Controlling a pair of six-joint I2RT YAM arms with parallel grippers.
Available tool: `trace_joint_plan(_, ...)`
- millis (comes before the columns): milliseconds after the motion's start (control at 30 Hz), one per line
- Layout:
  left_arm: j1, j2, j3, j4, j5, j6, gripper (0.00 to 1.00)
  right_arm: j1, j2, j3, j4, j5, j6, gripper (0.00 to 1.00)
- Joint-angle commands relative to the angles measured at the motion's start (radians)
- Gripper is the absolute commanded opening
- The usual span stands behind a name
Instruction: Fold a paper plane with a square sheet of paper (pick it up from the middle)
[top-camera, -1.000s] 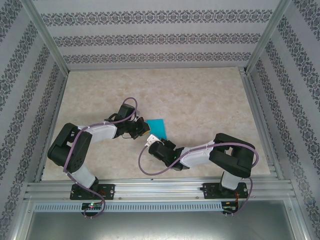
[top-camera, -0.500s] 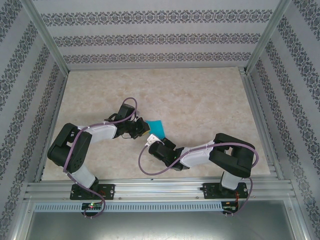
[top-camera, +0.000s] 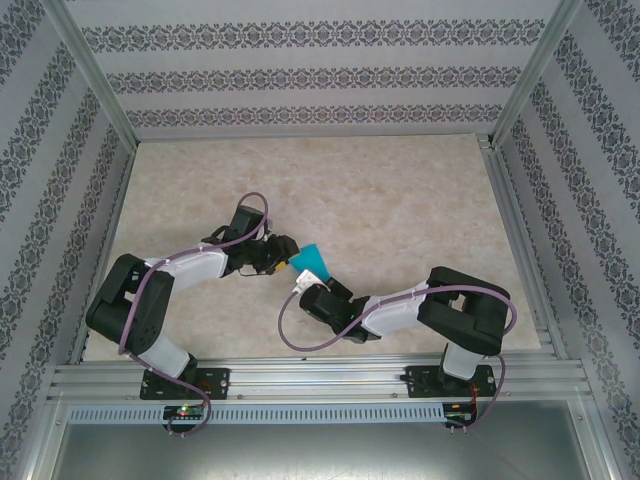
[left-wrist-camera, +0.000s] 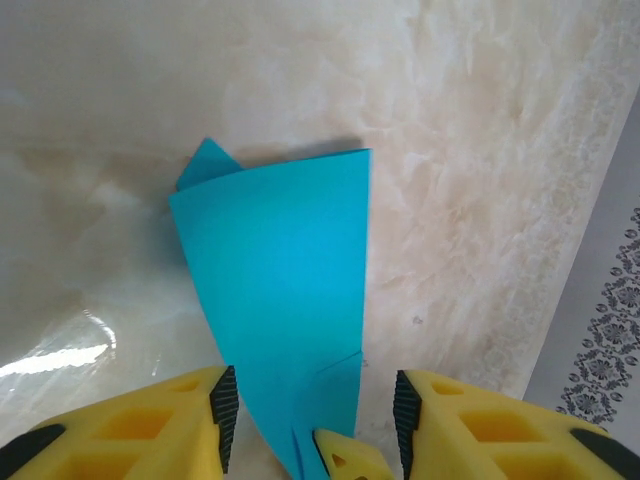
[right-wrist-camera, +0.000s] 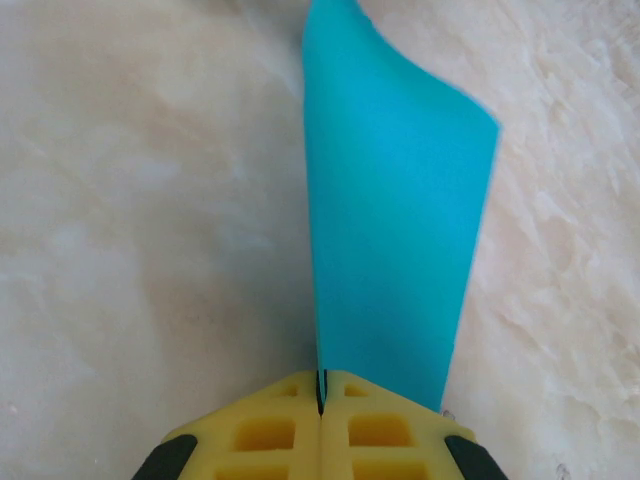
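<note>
Close in, right gripper (right-wrist-camera: 322, 385) pressed together on the near edge of the blue sheet of paper (right-wrist-camera: 390, 230), already folded narrow. Long axis straight away from that pinch, out over the bench (right-wrist-camera: 120, 200). From the other side, left gripper (left-wrist-camera: 310, 400) spread, a finger flanking each side of the sheet's narrow end, gripping nothing. Farther out, wide end, one corner curled. Probably the left's turn to close there.

paper (top-camera: 314, 261) sits between left fingers (left-wrist-camera: 130, 432) and right fingers (right-wrist-camera: 390, 432).
</note>
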Motion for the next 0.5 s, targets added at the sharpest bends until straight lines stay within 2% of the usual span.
trace_joint_plan(0, 0.011, 0.022, -0.013, 0.023, 0.004, -0.011, 0.50, 0.000, -0.024, -0.016, 0.027, -0.011, 0.014, 0.00)
trace_joint_plan(100, 0.011, 0.030, -0.013, 0.023, -0.005, -0.016, 0.57, -0.005, -0.024, -0.016, 0.029, -0.013, 0.017, 0.00)
trace_joint_plan(267, 0.011, 0.050, -0.014, 0.046, 0.027, -0.033, 0.58, -0.008, -0.022, -0.012, 0.039, -0.006, 0.027, 0.00)
trace_joint_plan(467, 0.009, 0.035, -0.035, 0.047, 0.003, -0.057, 0.59, -0.008, -0.027, -0.013, 0.065, 0.004, 0.037, 0.01)
